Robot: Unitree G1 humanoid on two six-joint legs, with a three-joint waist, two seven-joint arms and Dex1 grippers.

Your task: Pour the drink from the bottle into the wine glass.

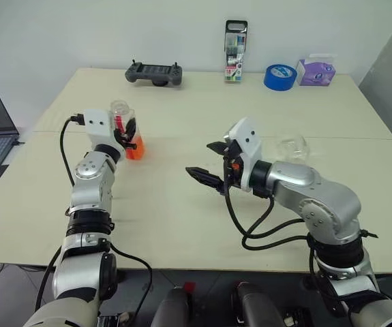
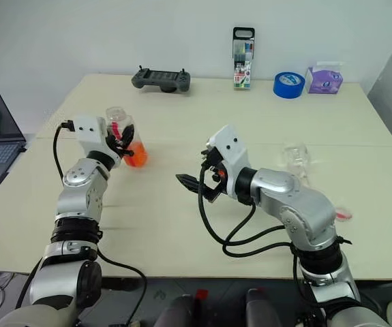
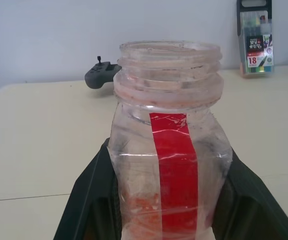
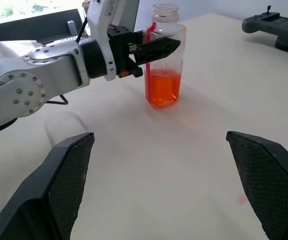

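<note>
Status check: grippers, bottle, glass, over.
Left gripper shut on uncapped bottle, drink low. Right gripper open, empty. Wine glass behind right arm.

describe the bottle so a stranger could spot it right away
On the beige table, look to the robot's left side, where the left end effector is shut on the bottle. It is small, clear and uncapped, with a red label strip and orange-red drink low inside.

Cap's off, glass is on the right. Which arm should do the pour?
Left. The left gripper is already shut on the open bottle with the drink inside. The right gripper is open and empty; the wine glass stands behind its arm.
</note>
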